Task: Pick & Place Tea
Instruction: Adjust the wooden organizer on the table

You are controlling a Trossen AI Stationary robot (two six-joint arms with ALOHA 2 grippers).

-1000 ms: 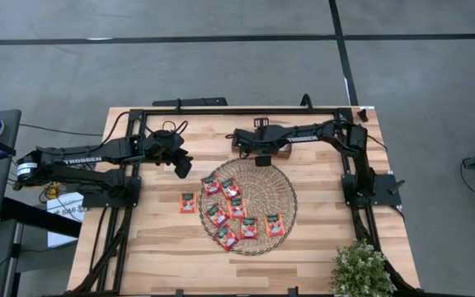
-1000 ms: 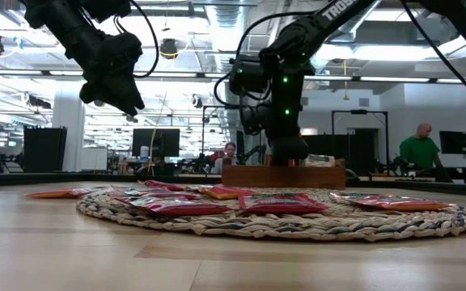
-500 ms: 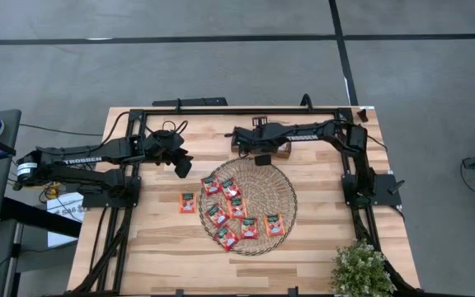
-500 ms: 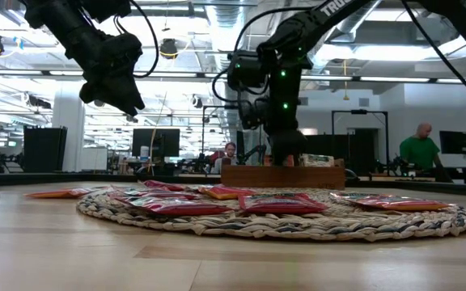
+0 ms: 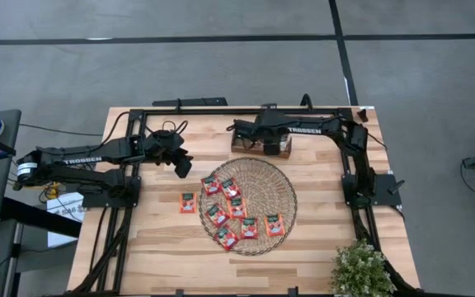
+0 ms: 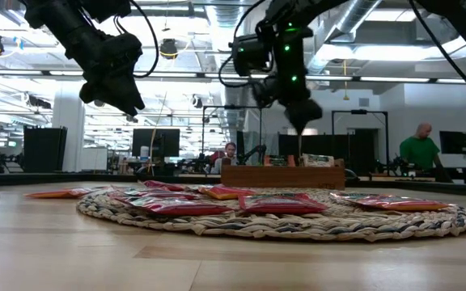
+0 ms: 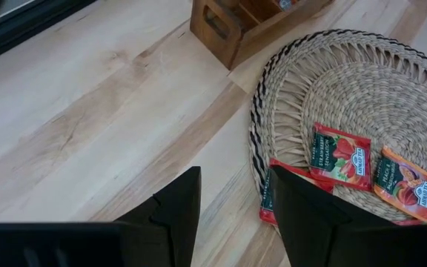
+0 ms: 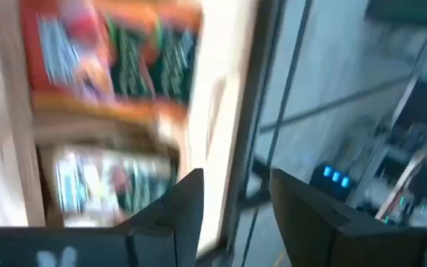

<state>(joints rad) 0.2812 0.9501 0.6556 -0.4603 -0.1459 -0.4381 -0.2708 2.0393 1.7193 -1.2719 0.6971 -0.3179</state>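
Observation:
Several red-orange tea sachets (image 5: 236, 206) lie flat on the round woven mat (image 5: 283, 194) in the middle of the table. One more sachet (image 5: 188, 202) lies on the bare wood just left of the mat. The wooden tray (image 5: 237, 148) stands behind the mat, and sachets (image 8: 110, 52) stand in it. My right gripper (image 6: 300, 121) hangs open above the tray with nothing between its fingers. My left gripper (image 7: 232, 215) hovers open and empty, high over the table left of the mat.
A potted plant (image 5: 361, 268) stands at the table's near right corner. A black frame (image 5: 221, 111) runs along the far edge and both sides. Bare wood (image 5: 155, 239) lies left of and in front of the mat. People show in the room behind.
My right gripper has risen out of the tray and shifted a little toward the table's far edge, tipping as it went. It hangs well clear above the tray now. My left arm has kept still, and the sachets on the mat have not moved.

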